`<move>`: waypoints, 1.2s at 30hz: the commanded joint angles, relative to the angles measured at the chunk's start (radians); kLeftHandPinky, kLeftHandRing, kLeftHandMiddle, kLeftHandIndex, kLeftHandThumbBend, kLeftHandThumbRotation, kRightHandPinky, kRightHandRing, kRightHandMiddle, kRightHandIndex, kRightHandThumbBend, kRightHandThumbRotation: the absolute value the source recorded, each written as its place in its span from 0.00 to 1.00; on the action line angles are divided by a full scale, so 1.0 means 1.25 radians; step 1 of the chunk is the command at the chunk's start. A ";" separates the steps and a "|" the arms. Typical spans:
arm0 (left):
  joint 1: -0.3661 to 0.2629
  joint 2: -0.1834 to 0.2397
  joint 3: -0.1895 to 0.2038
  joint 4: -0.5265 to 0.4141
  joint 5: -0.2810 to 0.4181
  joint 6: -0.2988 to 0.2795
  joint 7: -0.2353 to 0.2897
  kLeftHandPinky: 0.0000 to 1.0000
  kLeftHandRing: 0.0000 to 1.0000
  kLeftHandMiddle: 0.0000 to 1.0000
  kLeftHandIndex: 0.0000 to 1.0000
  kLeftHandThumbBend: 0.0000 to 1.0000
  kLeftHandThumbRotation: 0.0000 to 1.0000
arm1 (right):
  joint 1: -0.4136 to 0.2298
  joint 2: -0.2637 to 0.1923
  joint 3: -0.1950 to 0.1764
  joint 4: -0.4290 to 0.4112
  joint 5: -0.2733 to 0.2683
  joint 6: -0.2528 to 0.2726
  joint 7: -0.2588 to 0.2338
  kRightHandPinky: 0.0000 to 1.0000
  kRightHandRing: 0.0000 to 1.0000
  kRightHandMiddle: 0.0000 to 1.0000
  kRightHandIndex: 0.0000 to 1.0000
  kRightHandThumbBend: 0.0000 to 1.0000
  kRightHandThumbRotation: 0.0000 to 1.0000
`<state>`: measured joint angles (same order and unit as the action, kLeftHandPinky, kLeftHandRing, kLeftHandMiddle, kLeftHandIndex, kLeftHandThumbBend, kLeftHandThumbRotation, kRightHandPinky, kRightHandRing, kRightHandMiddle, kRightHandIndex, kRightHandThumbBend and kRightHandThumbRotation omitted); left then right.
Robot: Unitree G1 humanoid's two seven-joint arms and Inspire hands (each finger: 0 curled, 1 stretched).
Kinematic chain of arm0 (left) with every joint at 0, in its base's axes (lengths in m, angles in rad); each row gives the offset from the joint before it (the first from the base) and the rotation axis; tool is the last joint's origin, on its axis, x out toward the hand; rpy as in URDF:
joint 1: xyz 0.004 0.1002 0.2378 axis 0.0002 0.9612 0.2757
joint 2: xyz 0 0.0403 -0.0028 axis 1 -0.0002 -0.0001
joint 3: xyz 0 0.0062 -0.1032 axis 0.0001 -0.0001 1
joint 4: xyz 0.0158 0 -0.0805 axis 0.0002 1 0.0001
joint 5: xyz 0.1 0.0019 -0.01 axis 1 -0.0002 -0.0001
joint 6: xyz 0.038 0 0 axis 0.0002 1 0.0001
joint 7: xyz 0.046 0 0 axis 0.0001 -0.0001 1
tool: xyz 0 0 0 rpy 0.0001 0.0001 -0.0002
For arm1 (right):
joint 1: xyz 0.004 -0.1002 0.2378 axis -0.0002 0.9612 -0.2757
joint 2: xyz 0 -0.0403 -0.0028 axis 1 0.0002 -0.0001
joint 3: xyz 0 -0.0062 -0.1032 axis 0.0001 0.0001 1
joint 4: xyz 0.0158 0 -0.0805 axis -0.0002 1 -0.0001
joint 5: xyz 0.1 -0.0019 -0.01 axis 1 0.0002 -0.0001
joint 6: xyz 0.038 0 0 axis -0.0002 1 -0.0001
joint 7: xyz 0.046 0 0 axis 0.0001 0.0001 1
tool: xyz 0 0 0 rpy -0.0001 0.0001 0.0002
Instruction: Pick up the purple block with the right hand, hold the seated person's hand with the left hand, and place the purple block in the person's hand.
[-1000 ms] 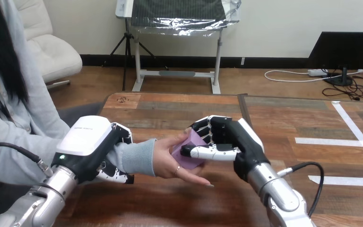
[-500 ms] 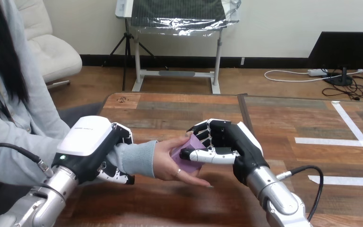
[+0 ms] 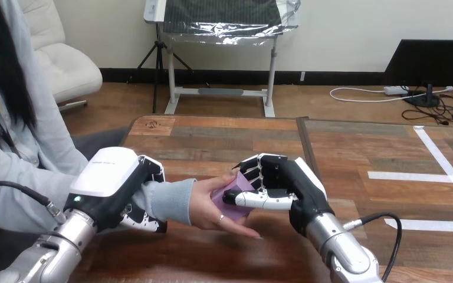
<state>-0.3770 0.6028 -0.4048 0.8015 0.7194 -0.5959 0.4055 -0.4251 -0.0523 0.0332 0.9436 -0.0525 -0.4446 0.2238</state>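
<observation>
The purple block (image 3: 236, 190) rests against the palm of the person's hand (image 3: 212, 203), which reaches in from the left above the table. My right hand (image 3: 286, 186) is shut on the block, thumb on its near face and fingers curled over its far edge. My left hand (image 3: 115, 183) wraps the person's forearm at the grey sleeve (image 3: 168, 199), its fingers curled underneath.
The wooden table (image 3: 342, 153) stretches to the right with white tape strips (image 3: 416, 175) on it. A seam (image 3: 304, 138) runs across the tabletop behind my right hand.
My right hand has sunk a little and moved left with the block, pressing it deeper into the person's palm. The person's hand dropped slightly. My left hand kept its hold.
</observation>
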 commanded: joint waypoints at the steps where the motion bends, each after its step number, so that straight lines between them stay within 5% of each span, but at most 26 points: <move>1: -0.041 -0.026 0.026 -0.059 -0.018 -0.011 0.016 0.27 0.29 0.33 0.33 0.89 0.00 | -0.015 0.013 0.020 -0.039 -0.010 0.001 0.007 0.31 0.38 0.46 0.48 0.80 0.00; 24: -0.032 -0.020 0.026 -0.064 -0.015 -0.008 0.011 0.28 0.31 0.35 0.35 0.88 0.00 | -0.017 0.010 0.028 -0.027 -0.029 -0.016 -0.013 0.34 0.40 0.47 0.49 0.81 0.00; 30: -0.027 -0.017 0.028 -0.075 -0.010 -0.007 0.017 0.31 0.34 0.39 0.39 0.89 0.00 | -0.021 0.006 0.025 -0.026 -0.028 -0.015 -0.004 0.43 0.47 0.52 0.54 0.83 0.00; 36: -0.021 -0.017 0.030 -0.082 -0.006 -0.015 0.031 0.36 0.41 0.45 0.48 0.93 0.02 | -0.022 -0.001 0.027 -0.036 -0.036 -0.007 -0.003 0.55 0.59 0.63 0.67 0.90 0.11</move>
<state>-0.3552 0.6027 -0.3908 0.7822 0.7177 -0.5879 0.4092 -0.4175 -0.0488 0.0424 0.9399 -0.0798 -0.4468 0.2099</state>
